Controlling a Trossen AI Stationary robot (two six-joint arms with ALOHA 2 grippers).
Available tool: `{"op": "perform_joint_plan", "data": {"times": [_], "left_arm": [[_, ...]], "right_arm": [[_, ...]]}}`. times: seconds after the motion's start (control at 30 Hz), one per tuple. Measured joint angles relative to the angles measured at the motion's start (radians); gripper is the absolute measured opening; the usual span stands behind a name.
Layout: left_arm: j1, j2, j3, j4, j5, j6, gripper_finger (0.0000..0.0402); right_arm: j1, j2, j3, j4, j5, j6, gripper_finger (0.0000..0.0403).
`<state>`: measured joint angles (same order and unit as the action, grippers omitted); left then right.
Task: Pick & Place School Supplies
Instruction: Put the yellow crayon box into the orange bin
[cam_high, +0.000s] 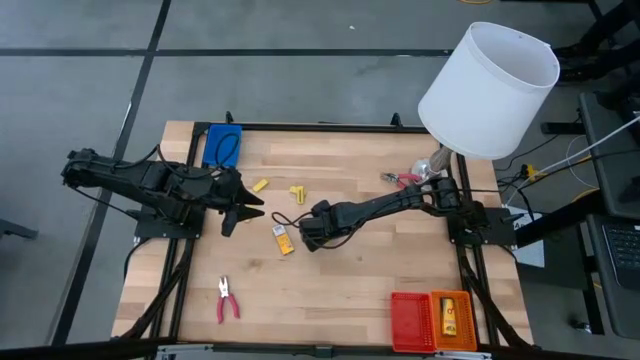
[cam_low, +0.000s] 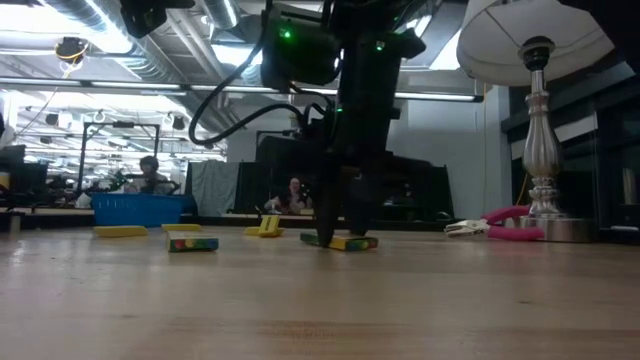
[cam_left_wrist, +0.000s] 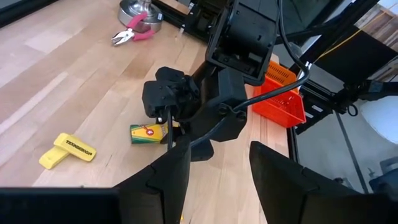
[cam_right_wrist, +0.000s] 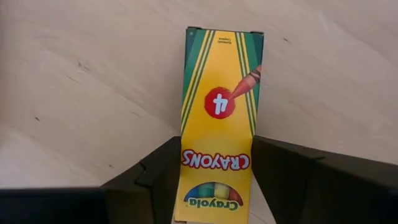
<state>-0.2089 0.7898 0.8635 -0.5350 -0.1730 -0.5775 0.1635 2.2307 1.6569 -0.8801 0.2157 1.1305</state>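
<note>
Straddling a flat cardboard crayon box (cam_right_wrist: 217, 124) on the pale wooden worktop (cam_high: 340, 280), the right end effector (cam_right_wrist: 214, 180) stands partly open, dark fingers flanking it; whether they grip, I cannot tell.

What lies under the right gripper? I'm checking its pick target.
A crayon box lies flat on the wooden table, between the right gripper fingers. The box's underside is hidden.

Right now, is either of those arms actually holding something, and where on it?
The right gripper has its fingers on either side of one end of a crayon box lying on the table; whether it grips yet cannot be told. The left gripper holds nothing.
</note>
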Motion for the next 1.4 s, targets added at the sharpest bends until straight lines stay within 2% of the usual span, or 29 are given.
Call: {"op": "perform_joint_plan", "data": {"times": [0.2, 0.47, 0.8, 0.97, 1.17, 1.4], "left_arm": [[0.0, 0.0, 0.0, 0.0, 0.0, 0.011, 0.0163], [0.0, 0.0, 0.0, 0.01, -0.005, 0.058, 0.0164], [-0.001, 0.0, 0.0, 0.037, -0.008, 0.114, 0.0166], [-0.001, 0.0, 0.0, 0.049, -0.008, 0.152, 0.0165], [-0.001, 0.0, -0.006, 0.053, -0.008, 0.166, 0.0166], [-0.001, 0.0, -0.006, 0.065, 0.001, 0.179, 0.0168]], "right_arm": [[0.005, -0.007, 0.0, -0.078, -0.025, -0.001, 0.0184], [0.033, -0.042, -0.005, -0.315, -0.027, -0.013, 0.0178], [0.159, -0.11, -0.005, -0.587, -0.072, 0.043, 0.0184], [0.248, -0.212, -0.004, -0.642, -0.113, 0.192, 0.0185], [0.389, -0.341, -0.003, -0.69, -0.163, 0.46, 0.0185], [0.587, -0.361, -0.004, -0.691, -0.309, 0.741, 0.0185]]}}
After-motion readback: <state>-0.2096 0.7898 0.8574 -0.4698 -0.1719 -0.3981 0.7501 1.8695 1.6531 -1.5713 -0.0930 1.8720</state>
